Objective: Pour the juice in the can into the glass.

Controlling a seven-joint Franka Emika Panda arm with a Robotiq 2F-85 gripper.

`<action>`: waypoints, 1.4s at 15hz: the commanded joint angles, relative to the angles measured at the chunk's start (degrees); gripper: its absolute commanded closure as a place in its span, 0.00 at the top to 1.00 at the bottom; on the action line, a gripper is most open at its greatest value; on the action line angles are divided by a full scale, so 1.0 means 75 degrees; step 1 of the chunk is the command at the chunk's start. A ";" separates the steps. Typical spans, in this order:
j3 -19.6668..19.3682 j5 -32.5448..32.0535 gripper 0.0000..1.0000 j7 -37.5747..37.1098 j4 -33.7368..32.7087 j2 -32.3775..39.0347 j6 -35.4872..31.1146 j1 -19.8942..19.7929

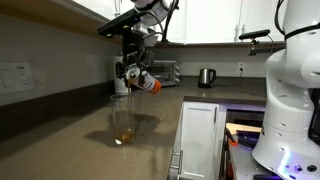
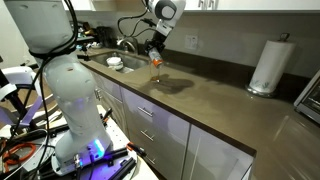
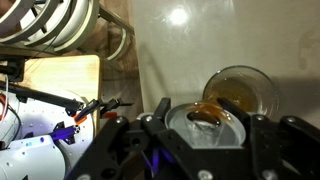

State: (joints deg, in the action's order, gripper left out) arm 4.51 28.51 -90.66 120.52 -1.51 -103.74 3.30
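Across the lower left of an exterior view, the brown table [image 1: 60,130] stretches open to the wall under white cabinets. Left of centre the glass [image 1: 122,115] stands upright, juice [image 1: 123,136] pooled low inside. Just above its rim, the tool [image 1: 138,80] clamps the tilted can [image 1: 150,86]. Farther right a kettle [image 1: 206,77] stands against the wall.

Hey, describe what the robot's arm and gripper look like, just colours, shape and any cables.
The arm is glossy white with thick, rounded segments and dark trim at the joints; a blue-violet light glows at its base. The gripper is black and blocky, with black cables looping near the wrist. No markings are readable.
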 commanded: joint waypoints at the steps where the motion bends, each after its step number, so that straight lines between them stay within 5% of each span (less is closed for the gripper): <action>1: -0.0059 -0.0223 0.27 -0.0250 -0.0238 0.0011 0.0182 -0.0011; 2: -0.0054 -0.0029 0.52 -0.0003 -0.0026 0.0003 0.0019 0.0012; 21: -0.0072 -0.0040 0.52 -0.0003 -0.0044 0.0005 0.0020 0.0007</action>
State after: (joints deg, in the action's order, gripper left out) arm 4.06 28.25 -90.67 120.28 -1.49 -103.70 3.28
